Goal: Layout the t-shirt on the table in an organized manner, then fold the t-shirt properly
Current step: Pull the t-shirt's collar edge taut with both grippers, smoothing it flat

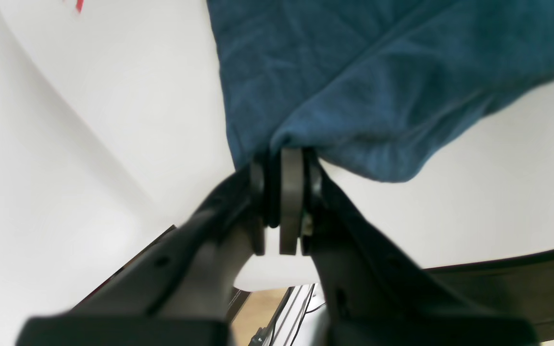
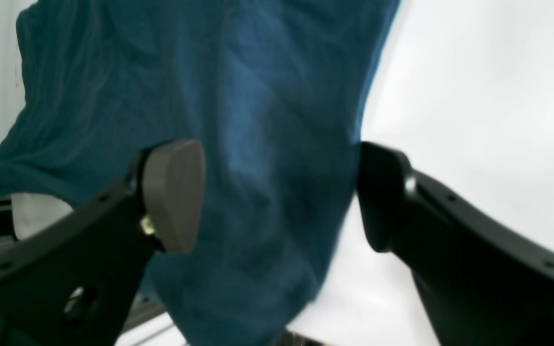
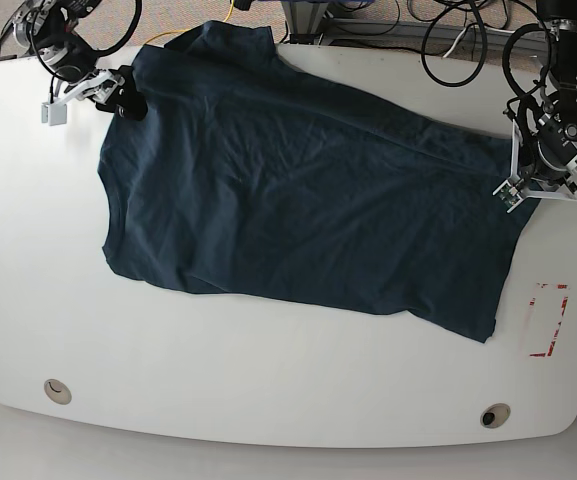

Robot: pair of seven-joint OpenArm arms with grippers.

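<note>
- The t-shirt [image 3: 298, 200] lies spread mostly flat across the middle and far part of the counter [image 3: 268, 380]. It sits askew, running from the far left corner toward the right edge, and its cloth is wrinkled.
- Its far left part reaches the far edge of the counter. Its right hem stops just short of the right edge.
- A broad bare strip runs along the whole near edge, and another down the left edge. These are well apart from the cloth.
- A red tape rectangle [image 3: 546, 320] marks the counter near the right edge, just beside the shirt's near right corner and not covered by it.
- Two round holes sit close to the near edge, one at the left [image 3: 57, 389] and one at the right [image 3: 494, 414], both clear of the shirt.
- Cables [image 3: 448, 40] lie beyond the far edge, off the counter.
- The left hand [image 1: 286, 158] is at the right edge, pinched tight on a bunched bit of the shirt's edge; the wrist view shows cloth gathered between its pads.
- The right hand [image 2: 277, 192] is at the far left corner, spread wide. One finger [image 2: 173, 192] is over the cloth and the other is at the cloth's edge. It grips nothing.
</note>
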